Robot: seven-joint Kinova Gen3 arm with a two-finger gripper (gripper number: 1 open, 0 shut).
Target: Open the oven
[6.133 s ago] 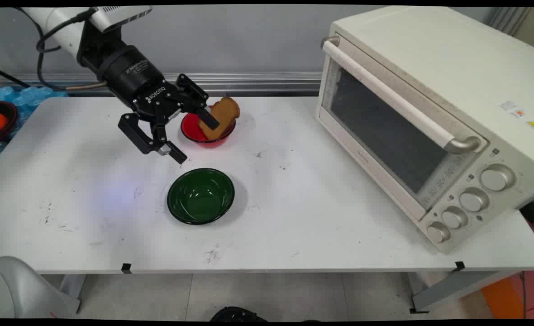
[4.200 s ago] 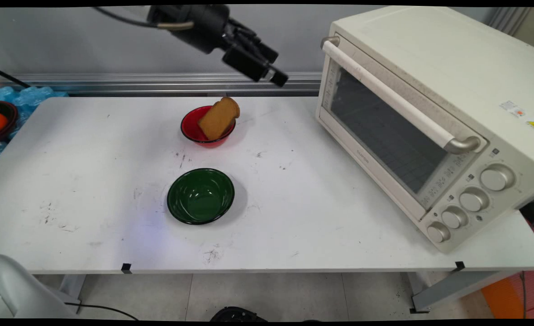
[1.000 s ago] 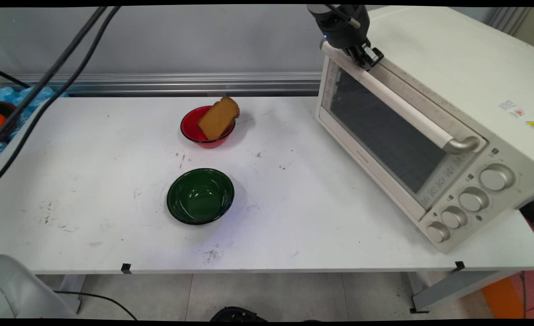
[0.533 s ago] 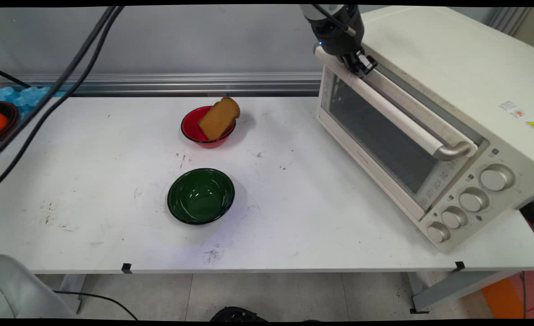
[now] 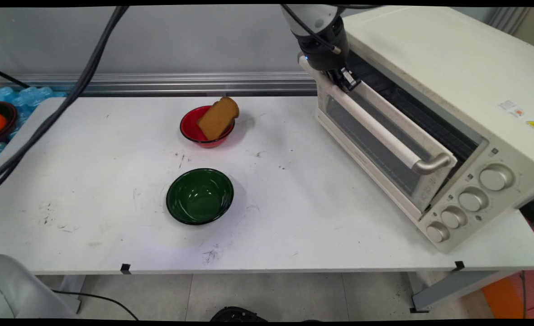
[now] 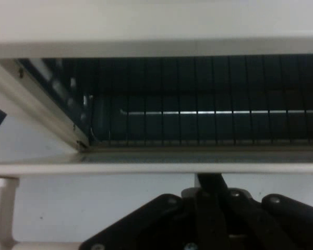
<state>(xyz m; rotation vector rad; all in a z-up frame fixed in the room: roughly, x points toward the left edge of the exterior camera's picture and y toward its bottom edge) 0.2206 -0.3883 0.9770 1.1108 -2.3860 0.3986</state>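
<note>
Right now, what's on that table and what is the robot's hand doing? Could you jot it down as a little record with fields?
hand: gripper at the far end of the oven handle; whether it grips the bar cannot be told
oven: right side of the table, door tilted partly open, dark rack visible inside
red bowl: back middle, a slice of toast leaning in it
green bowl: nearer the front, empty
cables: black, hanging across the left
</note>
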